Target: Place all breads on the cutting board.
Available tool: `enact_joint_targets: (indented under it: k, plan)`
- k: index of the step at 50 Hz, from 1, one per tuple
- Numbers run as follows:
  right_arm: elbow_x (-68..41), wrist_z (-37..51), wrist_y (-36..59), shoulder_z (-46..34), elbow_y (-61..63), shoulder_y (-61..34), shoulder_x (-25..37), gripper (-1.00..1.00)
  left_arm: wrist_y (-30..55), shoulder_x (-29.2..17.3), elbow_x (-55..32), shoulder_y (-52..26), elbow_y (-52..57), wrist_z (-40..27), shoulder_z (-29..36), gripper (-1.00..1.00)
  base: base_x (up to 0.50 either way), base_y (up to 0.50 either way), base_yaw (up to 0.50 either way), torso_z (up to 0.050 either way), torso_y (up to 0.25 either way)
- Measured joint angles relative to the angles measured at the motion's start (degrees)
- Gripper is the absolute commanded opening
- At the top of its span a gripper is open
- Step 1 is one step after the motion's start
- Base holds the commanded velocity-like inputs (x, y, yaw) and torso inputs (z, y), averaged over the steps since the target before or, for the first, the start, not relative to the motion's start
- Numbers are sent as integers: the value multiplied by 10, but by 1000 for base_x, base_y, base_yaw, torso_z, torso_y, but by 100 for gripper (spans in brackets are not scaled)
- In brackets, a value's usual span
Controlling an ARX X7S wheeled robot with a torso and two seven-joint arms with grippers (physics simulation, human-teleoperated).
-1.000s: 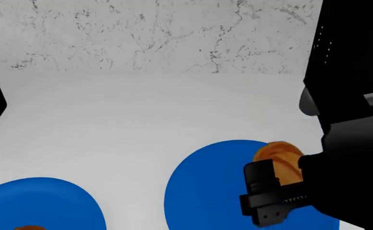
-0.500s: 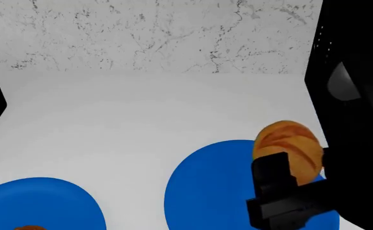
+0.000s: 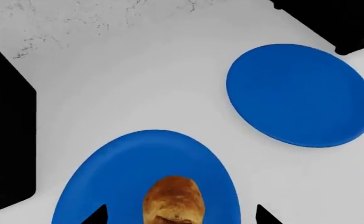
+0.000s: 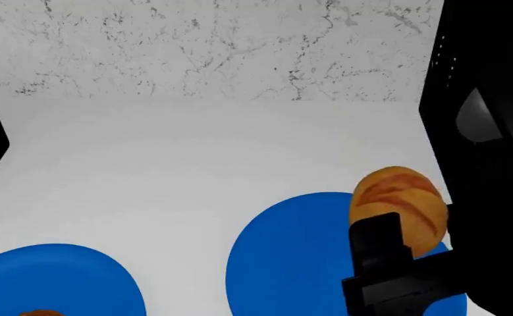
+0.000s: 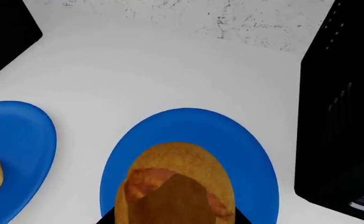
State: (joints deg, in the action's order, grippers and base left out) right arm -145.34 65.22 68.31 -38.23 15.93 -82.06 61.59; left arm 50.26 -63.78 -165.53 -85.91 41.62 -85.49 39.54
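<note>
The right gripper [image 4: 395,247] grips the loaf [image 4: 400,204] above its blue plate [image 4: 282,263]. Carry it level; no board shows. The roll [image 3: 172,199] sits under the left gripper's wide jaws.

a simulated kitchen-like setting, bare and rendered: a plain white countertop [image 4: 195,164] runs up to a pale marble-veined back wall [image 4: 203,46], and two round blue plates [image 3: 300,93] sit on it with crusty bread [image 5: 175,186], one piece over each plate. dark blocky shapes stand at the sides.
</note>
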Motion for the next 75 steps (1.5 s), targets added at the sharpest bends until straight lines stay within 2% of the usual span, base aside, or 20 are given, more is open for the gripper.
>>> enact_joint_targets:
  k: [31,55,75]
  plan:
    - [44,-44,-15,15,26,65,9,-100,55,50,45,43,-100,28,120,100,0,0,0,0,0]
    - [60,-62,-24,17,40,90,8,-100,86,58,149,109,-162,100,130,100,0,0,0,0,0]
    - [63,-63,-29,14,39,92,9,-100,84,69,210,160,-174,140,135,100,0,0,0,0,0]
